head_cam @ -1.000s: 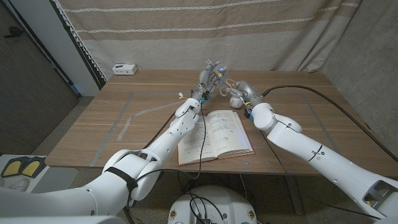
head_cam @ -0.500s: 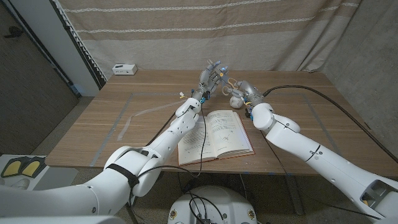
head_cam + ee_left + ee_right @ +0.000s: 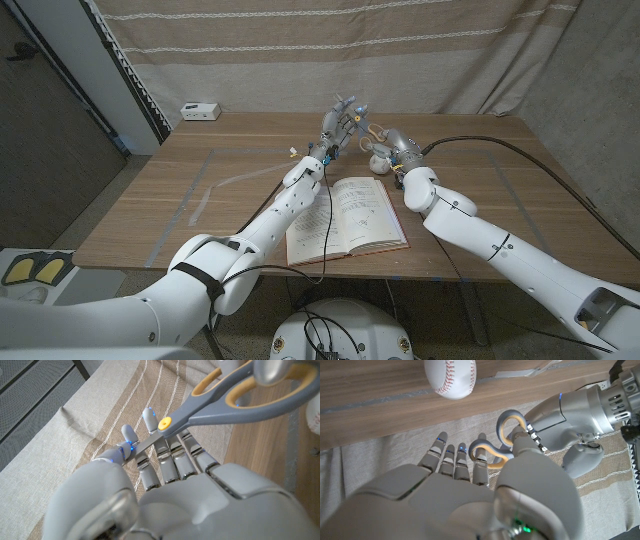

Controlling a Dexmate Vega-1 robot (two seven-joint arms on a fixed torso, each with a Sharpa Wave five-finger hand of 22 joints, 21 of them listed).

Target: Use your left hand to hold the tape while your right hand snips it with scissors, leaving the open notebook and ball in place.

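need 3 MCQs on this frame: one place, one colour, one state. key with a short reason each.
1. Where is the ball?
A. On the table beyond the notebook, by the right robot hand
B. On the notebook's pages
C. At the table's front left corner

2. What colour lines the inside of the scissors' handle loops?
A. Red
B. Yellow-orange
C. Green

3. How is the notebook lying?
A. Closed, flat
B. Standing on its edge
C. Open, pages up

Key:
1 A: head view shows the white ball on the wood beyond the notebook, next to the right robot hand.
2 B: left wrist view shows grey handles with a yellow-orange lining; right wrist view shows the same loops in the right robot hand.
3 C: head view shows both printed pages facing up on the table, under the left arm.
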